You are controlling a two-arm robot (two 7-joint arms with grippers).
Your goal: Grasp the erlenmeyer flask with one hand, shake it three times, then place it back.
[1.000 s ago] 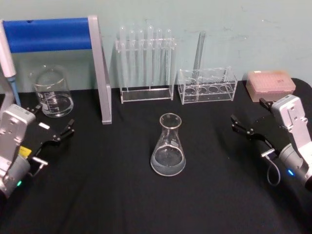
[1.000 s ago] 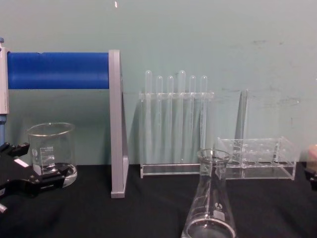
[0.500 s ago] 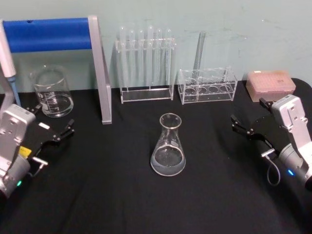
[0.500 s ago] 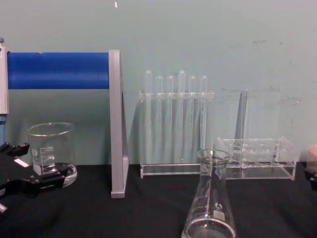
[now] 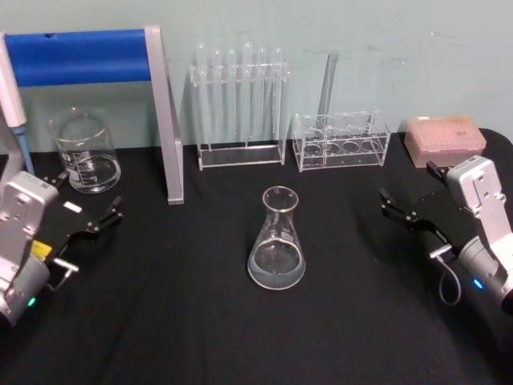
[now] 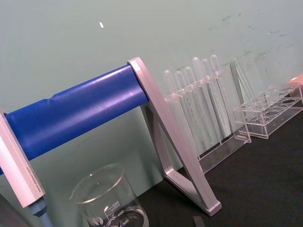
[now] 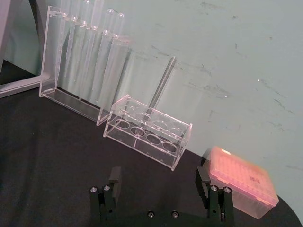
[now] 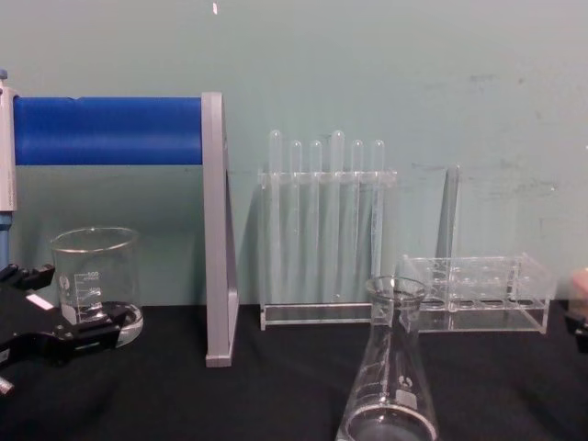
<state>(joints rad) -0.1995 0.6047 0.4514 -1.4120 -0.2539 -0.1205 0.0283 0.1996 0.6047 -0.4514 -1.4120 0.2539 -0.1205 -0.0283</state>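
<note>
Erlenmeyer flask (image 5: 276,241): clear glass, conical, wide round base, narrow neck, flared rim. Shallow clear liquid at bottom. Upright, free-standing, mid black worktop (image 5: 184,321). Right claw (image 5: 407,191): black, jaws spread wide, well apart from flask, on its right.

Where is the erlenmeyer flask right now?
In the head view, the erlenmeyer flask stands upright in front of the tall tube rack and the low rack, about midway between the left tool and the right tool, touched by neither.
</note>
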